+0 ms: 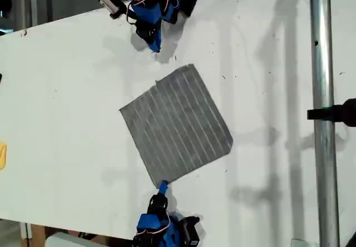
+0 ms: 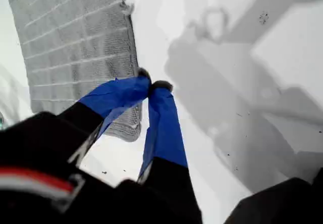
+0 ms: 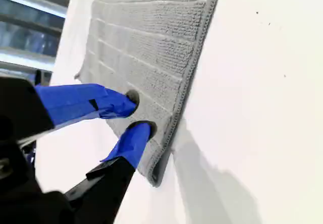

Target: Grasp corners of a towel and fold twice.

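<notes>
**Towel flat, one tool at its corner**

The towel (image 1: pixel 175 124) lies spread flat on the white tabletop (image 1: pixel 67 91), turned like a diamond in the exterior view, its pale stripes running across the grey. It is a single layer, not folded.

The second tool (image 1: pixel 163 187) reaches in from the bottom edge of the exterior view and meets the towel at its lowest corner (image 1: pixel 161 181). Its wrist view shows the blue fingertips (image 3: pixel 144 130) parted by a narrow gap – open, with nothing pinched. They sit over the cloth just inside the hemmed edge, close to that corner (image 3: pixel 156 178). The cloth under them lies flat and is not lifted.

The first tool (image 1: pixel 154 45) hangs at the top of the exterior view, apart from the towel and short of its upper corner (image 1: pixel 192 66). In its wrist view the two blue tips (image 2: pixel 161 87) touch each other – closed, gripping nothing. The towel's edge (image 2: pixel 132 47) passes beside them, lower down.

A metal pole (image 1: pixel 322 91) stands at the exterior view's right, well clear of the cloth.
</notes>
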Controlling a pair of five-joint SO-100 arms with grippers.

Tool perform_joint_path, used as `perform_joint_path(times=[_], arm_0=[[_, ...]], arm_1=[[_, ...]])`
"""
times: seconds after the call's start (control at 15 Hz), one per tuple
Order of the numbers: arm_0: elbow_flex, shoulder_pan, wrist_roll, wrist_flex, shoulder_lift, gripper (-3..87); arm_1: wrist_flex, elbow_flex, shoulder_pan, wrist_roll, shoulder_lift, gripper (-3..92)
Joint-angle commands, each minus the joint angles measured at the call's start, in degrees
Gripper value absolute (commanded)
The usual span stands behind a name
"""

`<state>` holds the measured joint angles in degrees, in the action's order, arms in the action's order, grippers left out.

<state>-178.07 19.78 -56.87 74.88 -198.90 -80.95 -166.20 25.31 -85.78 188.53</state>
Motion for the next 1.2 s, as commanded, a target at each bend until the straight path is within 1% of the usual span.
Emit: perform_joint_path(times=[0.0,0.47,0.6,0.73,0.93,1.13], arm_0=[[-0.53,1.85,-30.41,-0.26,-0.35,-2.6],[-0.62,1.23,-31.55,-0.53,-0.35,-2.6],[-0.62,0.35,-31.73,-1.05,-0.35,-1.4],[-0.62,-1.05,-28.48,-2.55,-0.35,-0.1],[-0.62,-1.41,-26.28,-3.6,-0.35,0.1],[-0.62,-1.93,-27.25,-3.78,-0.35,-0.4]], arm_1=[[-0.18,0.44,3.6,-0.26,-0.18,2.6],[-0.18,0.44,3.6,-0.26,-0.18,2.6],[-0.18,0.44,3.6,-0.26,-0.18,2.6],[-0.18,0.44,3.6,-0.26,-0.18,2.6],[-0.18,0.44,3.6,-0.26,-0.18,2.6],[-0.18,0.44,3.6,-0.26,-0.18,2.6]])
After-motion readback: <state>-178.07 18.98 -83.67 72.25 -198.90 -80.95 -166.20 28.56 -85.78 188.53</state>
